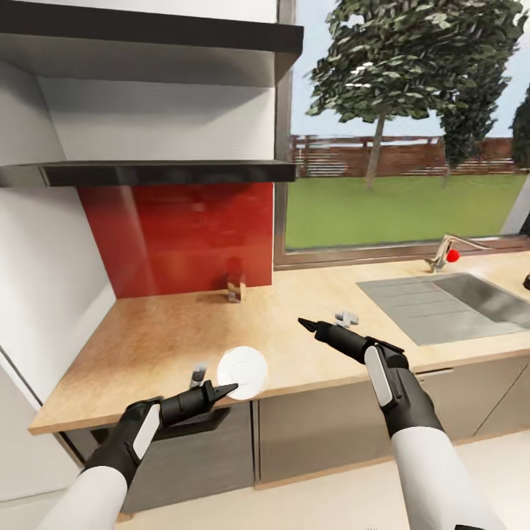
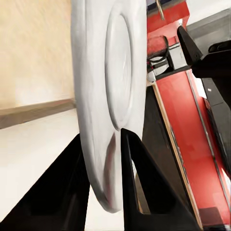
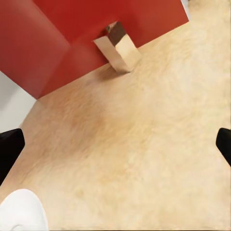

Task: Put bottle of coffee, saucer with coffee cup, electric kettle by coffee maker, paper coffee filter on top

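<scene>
- Left gripper [image 1: 221,390], black and pointy, pinched tight on the saucer [image 1: 242,372].
- Two dark fingers [image 2: 139,178] squeezing the rim, one on each side of the plate.
- Small, round and plain white, with a raised ring in the middle.
- Held up at the front edge of the countertop [image 1: 177,331], sticking out past the finger tips.
- Right gripper [image 1: 308,324] spread wide and holding nothing, over the light wood, well apart from the plate.
- Small brown block [image 1: 235,288] by the red wall [image 1: 177,235], far behind.
</scene>
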